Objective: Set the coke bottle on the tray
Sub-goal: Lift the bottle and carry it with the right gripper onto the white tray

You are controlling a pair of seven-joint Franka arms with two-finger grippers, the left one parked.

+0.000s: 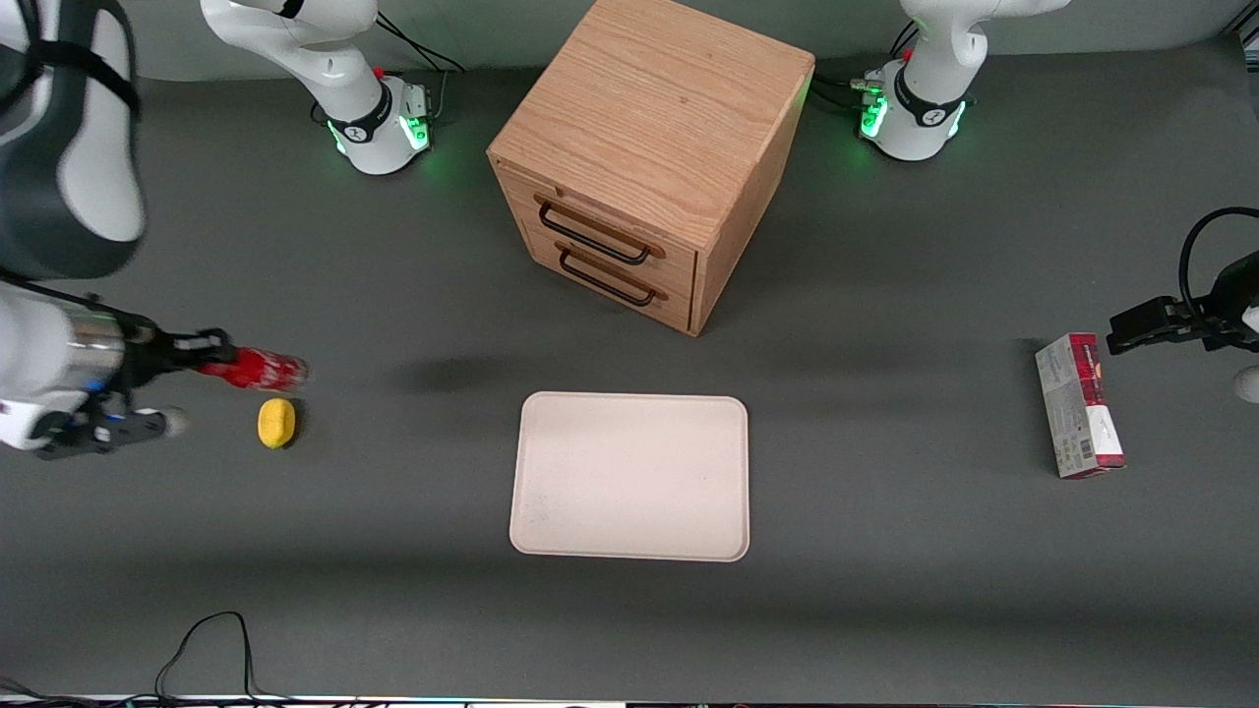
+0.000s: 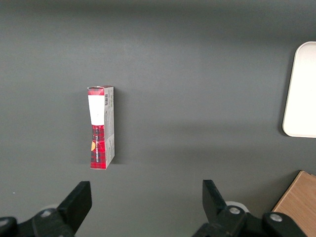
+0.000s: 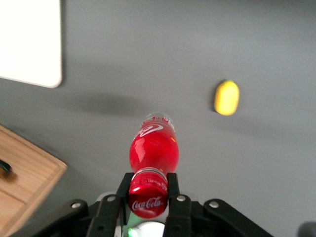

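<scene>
The tray point(image 1: 629, 477) is sitting flat on the grey table point(image 1: 885, 590), nearest the front camera at mid-table, cream-white and bare. A little farther from the camera, toward the working arm's end of the table, the yellow lump point(image 1: 276, 422) is lying on the table surface. Just beside it and slightly farther from the camera, the coke bottle point(image 1: 258, 369) is hanging in the air, held roughly upright with its clear base pointing down toward the table. The gripper point(image 3: 147, 190) is clenching it at the neck, just under the red cap point(image 3: 147, 199), one finger pressing on each side. The bottle is well apart from the tray. Toward the parked arm's end, the red-and-grey carton point(image 1: 1079, 405) is lying flat on the table. Farthest from the camera, the wooden drawer cabinet point(image 1: 649, 157) is standing at mid-table, both its drawers closed, dark handles facing the tray.
</scene>
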